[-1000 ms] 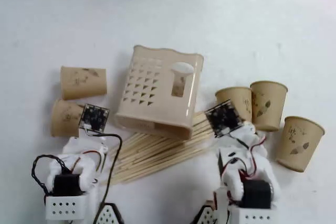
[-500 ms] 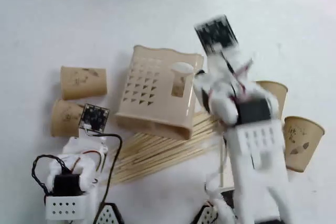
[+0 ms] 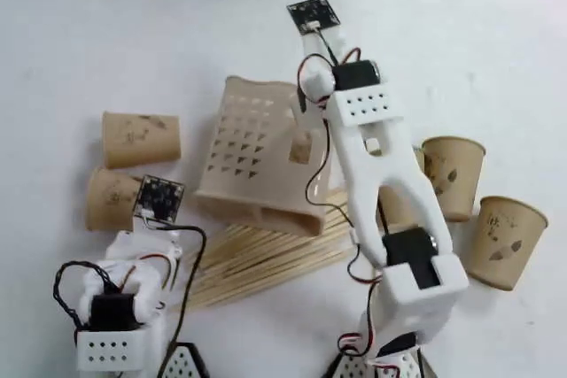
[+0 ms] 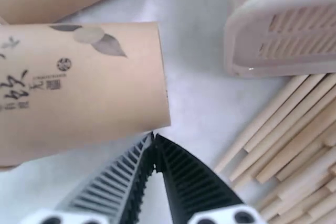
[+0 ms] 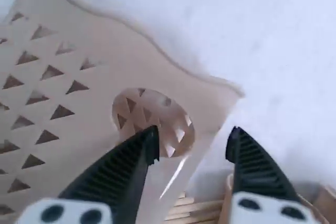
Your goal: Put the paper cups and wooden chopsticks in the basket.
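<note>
The beige basket (image 3: 257, 152) lies on its side mid-table, its side wall with the oval handle hole (image 5: 152, 121) facing up. My right gripper (image 5: 193, 142) is open over the basket's far right corner, the wall edge between its fingers (image 5: 131, 166). My left gripper (image 4: 155, 139) is shut and empty, its tips beside a paper cup (image 4: 79, 87) lying on its side. Two cups (image 3: 140, 138) (image 3: 111, 199) lie left of the basket. Wooden chopsticks (image 3: 266, 258) are piled against its near edge. Cups lie on their sides at the right.
My right arm (image 3: 381, 183) stretches from the front edge across the chopsticks and partly covers a third cup (image 3: 400, 205). The left arm (image 3: 115, 307) stays folded at the front left. White tabletop (image 3: 133, 50) lies open behind the basket.
The right arm has swung up from its folded pose at the front and reached out to the basket's far right corner. The left arm has not moved.
</note>
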Tool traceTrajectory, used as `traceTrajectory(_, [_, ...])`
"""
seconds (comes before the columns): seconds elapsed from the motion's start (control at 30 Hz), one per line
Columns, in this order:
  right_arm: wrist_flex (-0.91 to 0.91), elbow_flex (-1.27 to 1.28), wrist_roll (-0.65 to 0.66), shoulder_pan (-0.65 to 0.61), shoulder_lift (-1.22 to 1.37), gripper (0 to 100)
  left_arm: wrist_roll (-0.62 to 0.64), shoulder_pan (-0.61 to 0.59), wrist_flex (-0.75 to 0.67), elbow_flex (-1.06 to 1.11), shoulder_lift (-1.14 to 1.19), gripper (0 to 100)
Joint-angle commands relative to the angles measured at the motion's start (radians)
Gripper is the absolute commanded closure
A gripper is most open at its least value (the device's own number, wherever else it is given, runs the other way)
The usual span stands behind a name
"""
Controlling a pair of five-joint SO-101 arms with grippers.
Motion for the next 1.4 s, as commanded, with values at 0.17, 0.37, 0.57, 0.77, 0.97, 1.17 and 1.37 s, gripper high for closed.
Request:
traceTrajectory(0.17, [-0.059, -0.086, -0.008, 0.002, 0.131, 77.9, -0.003, -0.008, 0.0, -0.003, -0.007, 98])
traceTrajectory(0.37, [-0.093, -0.086, -0.008, 0.042, 0.193, 77.9, -0.003, -0.008, 0.0, -0.003, -0.007, 98])
traceTrajectory(0.57, [-0.122, -0.087, 0.0, 0.042, 0.249, 87.4, -0.003, -0.008, 0.0, -0.003, -0.007, 98])
traceTrajectory(0.77, [-0.179, -0.098, -0.006, 0.047, 0.245, 98.6, -0.003, -0.008, 0.0, -0.003, -0.007, 98])
traceTrajectory(0.97, [-0.101, -0.212, -0.009, 0.051, 0.131, 98.4, -0.003, -0.008, 0.0, -0.003, -0.007, 98])
traceTrajectory(1.17, [0.004, -0.404, -0.064, 0.042, 0.015, 98.4, -0.003, -0.008, 0.0, -0.003, -0.007, 98])
traceTrajectory(1.37, [0.076, -0.641, -0.063, 0.042, 0.002, 98.4, -0.003, -0.008, 0.0, -0.003, -0.007, 98])
